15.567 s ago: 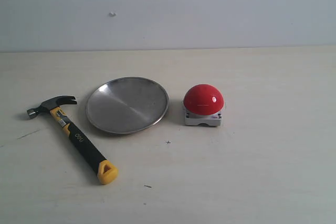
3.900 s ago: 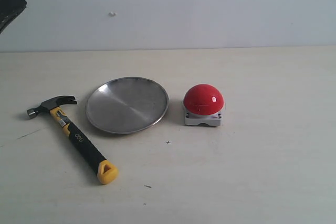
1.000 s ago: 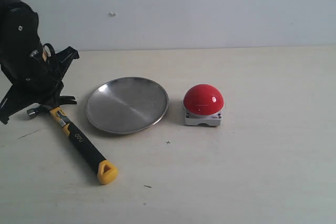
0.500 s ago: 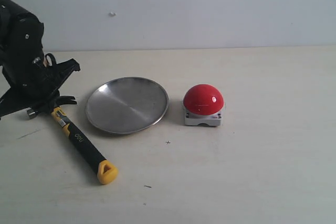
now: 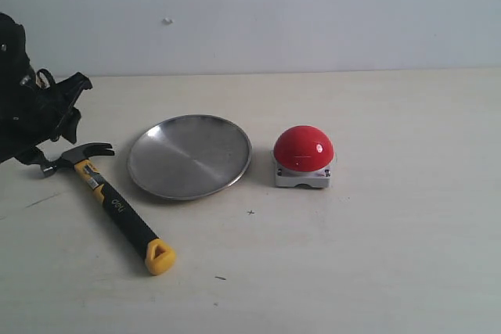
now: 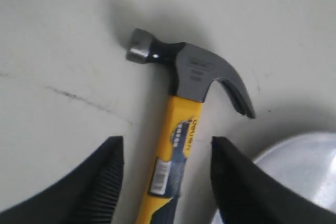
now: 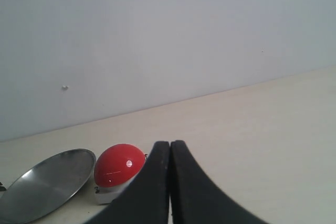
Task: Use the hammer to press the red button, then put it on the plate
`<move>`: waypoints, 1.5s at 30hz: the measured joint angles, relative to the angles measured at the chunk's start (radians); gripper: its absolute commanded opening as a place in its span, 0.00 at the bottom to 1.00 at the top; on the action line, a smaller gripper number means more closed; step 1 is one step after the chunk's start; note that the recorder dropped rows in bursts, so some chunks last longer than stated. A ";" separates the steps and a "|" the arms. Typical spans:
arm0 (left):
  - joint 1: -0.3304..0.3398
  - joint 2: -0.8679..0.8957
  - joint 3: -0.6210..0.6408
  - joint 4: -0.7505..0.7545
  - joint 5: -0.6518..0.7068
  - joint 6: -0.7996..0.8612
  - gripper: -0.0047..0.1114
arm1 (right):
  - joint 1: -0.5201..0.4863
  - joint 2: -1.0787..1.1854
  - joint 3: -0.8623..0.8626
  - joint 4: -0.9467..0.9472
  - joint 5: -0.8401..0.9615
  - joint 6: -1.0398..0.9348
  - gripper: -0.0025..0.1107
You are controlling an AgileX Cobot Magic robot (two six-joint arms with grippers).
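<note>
The hammer [image 5: 117, 207] lies flat on the table at the left, with its dark head [image 6: 191, 72] toward the back and its yellow end cap nearest the front. My left gripper [image 5: 53, 123] hovers open above the head end. In the left wrist view its fingers [image 6: 102, 182] stand on either side of the yellow neck [image 6: 181, 140] without touching it. The plate [image 5: 189, 156] sits in the middle, with nothing on it. To its right stands the red button [image 5: 303, 149]. My right gripper [image 7: 169, 145] is shut on nothing, set back from the red button [image 7: 118, 165], and is out of the exterior view.
A pale wall runs along the far edge of the table. The plate's rim [image 6: 304, 166] lies close beside the hammer's claw. A few small dark marks [image 5: 250, 212] dot the tabletop.
The left arm came in from the upper left, then shifted left and back over the hammer's head. The hammer, plate and button have not moved.
</note>
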State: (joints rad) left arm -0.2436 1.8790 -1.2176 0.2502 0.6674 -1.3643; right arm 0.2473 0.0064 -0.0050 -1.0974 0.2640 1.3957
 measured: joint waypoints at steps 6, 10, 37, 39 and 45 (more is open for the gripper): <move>0.000 0.023 -0.001 0.028 -0.151 0.011 0.54 | 0.000 0.000 0.000 0.000 0.000 0.000 0.02; 0.000 0.023 -0.003 -0.011 -0.098 0.039 0.54 | 0.000 0.000 0.000 0.000 0.000 0.000 0.02; -0.019 0.159 -0.106 -0.094 0.026 0.079 0.51 | 0.000 0.000 0.000 0.000 0.000 0.000 0.02; -0.019 0.178 -0.134 -0.094 0.070 0.091 0.51 | 0.000 0.000 0.000 0.000 0.000 0.000 0.02; -0.019 0.200 -0.173 -0.090 0.103 0.106 0.51 | 0.000 0.000 0.000 0.000 0.000 0.000 0.02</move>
State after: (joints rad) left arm -0.2624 2.0789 -1.3910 0.1600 0.7703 -1.2585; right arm 0.2473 0.0064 -0.0050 -1.0974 0.2640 1.3957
